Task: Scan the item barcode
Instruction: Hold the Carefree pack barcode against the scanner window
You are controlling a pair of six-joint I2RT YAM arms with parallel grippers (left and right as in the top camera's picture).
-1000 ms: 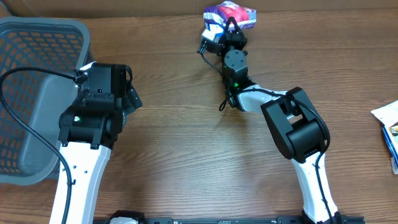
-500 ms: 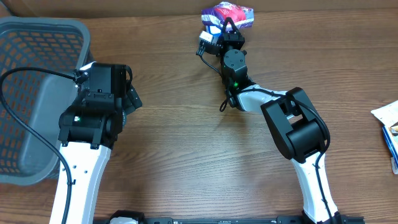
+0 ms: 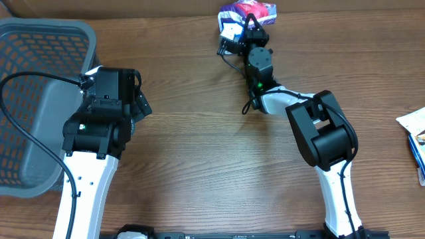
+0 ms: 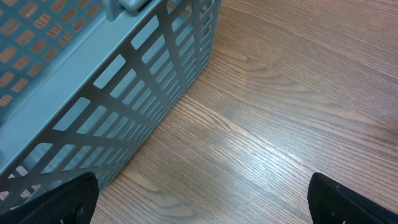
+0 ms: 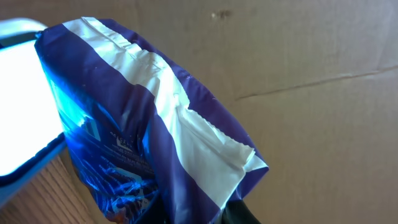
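Now | right hand (image 3: 248,18) pinching crinkly foil packet (image 5: 143,124) | left hand (image 4: 205,202) spread | latticed plastic basket (image 4: 124,93)

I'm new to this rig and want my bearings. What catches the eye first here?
The purple-and-white bag at the far edge of the table, pinched in the right gripper; it takes up about a third of the right wrist view. Next comes the big grey basket at far left, with the left gripper open over the wood just beside it.
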